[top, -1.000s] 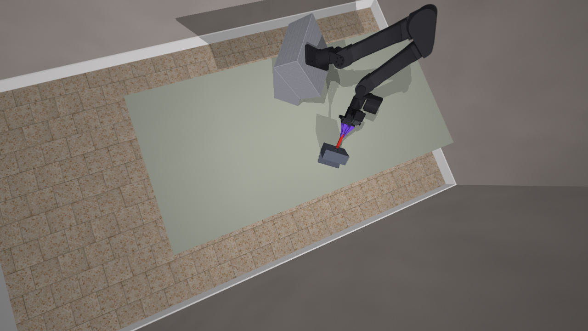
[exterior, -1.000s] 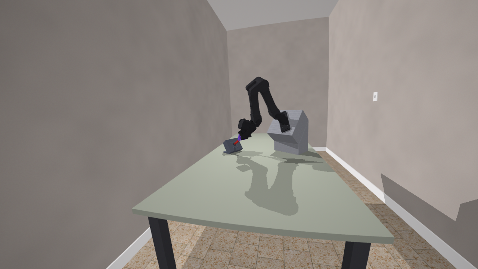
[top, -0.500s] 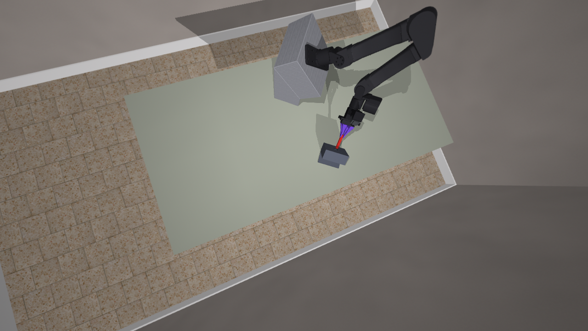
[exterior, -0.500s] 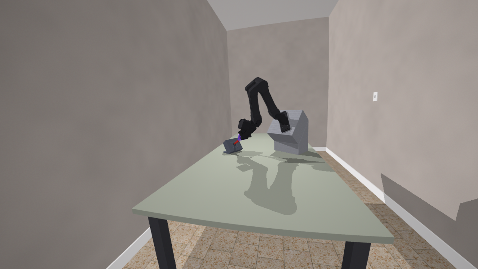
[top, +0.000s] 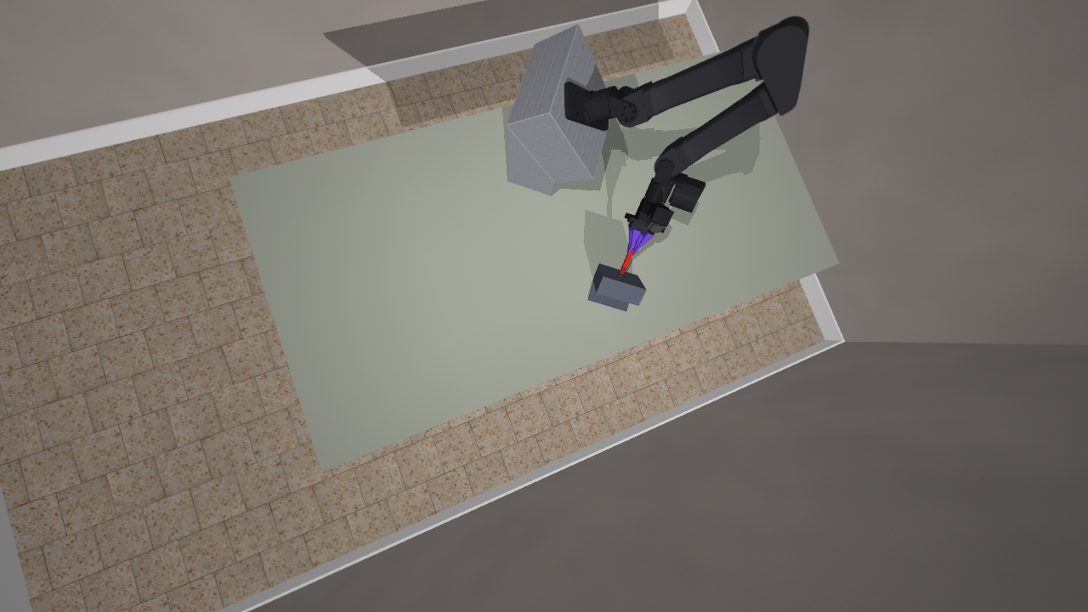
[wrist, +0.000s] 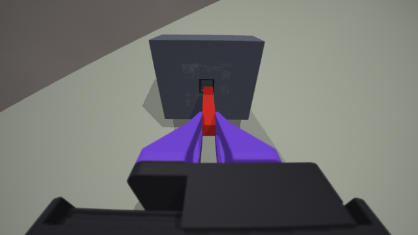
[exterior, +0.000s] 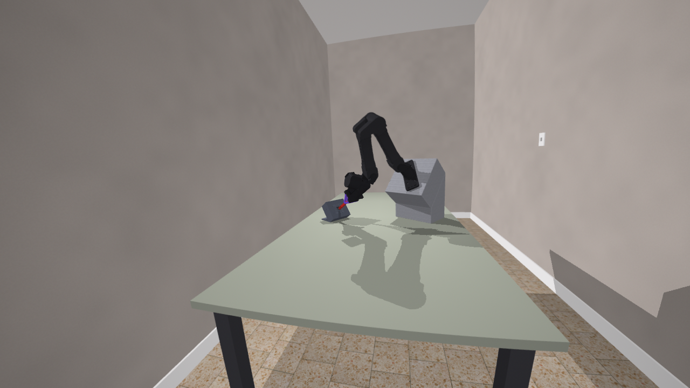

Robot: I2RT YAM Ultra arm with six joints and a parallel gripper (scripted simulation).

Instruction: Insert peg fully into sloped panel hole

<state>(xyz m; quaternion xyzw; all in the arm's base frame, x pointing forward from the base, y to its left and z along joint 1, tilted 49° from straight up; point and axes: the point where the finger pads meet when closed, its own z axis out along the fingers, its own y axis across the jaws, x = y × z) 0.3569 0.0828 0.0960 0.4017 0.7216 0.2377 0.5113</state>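
The red peg [wrist: 208, 109] is held between the purple fingers of my gripper [wrist: 208, 117], which is shut on its rear end. The peg's front tip sits at the small square hole [wrist: 206, 85] in the sloped face of the dark grey panel block [wrist: 206, 76]; most of the peg's length shows outside the hole. In the overhead view the peg [top: 626, 263] runs from the gripper [top: 637, 245] down to the block [top: 616, 286]. In the side view the block [exterior: 335, 210] stands near the table's left edge with the peg [exterior: 342, 206] against its slope.
A large light grey box [top: 551, 114] carries the arm's base at the right edge of the table [exterior: 386, 260]. The table's edge lies close behind the panel block. A wall runs along the table's left side.
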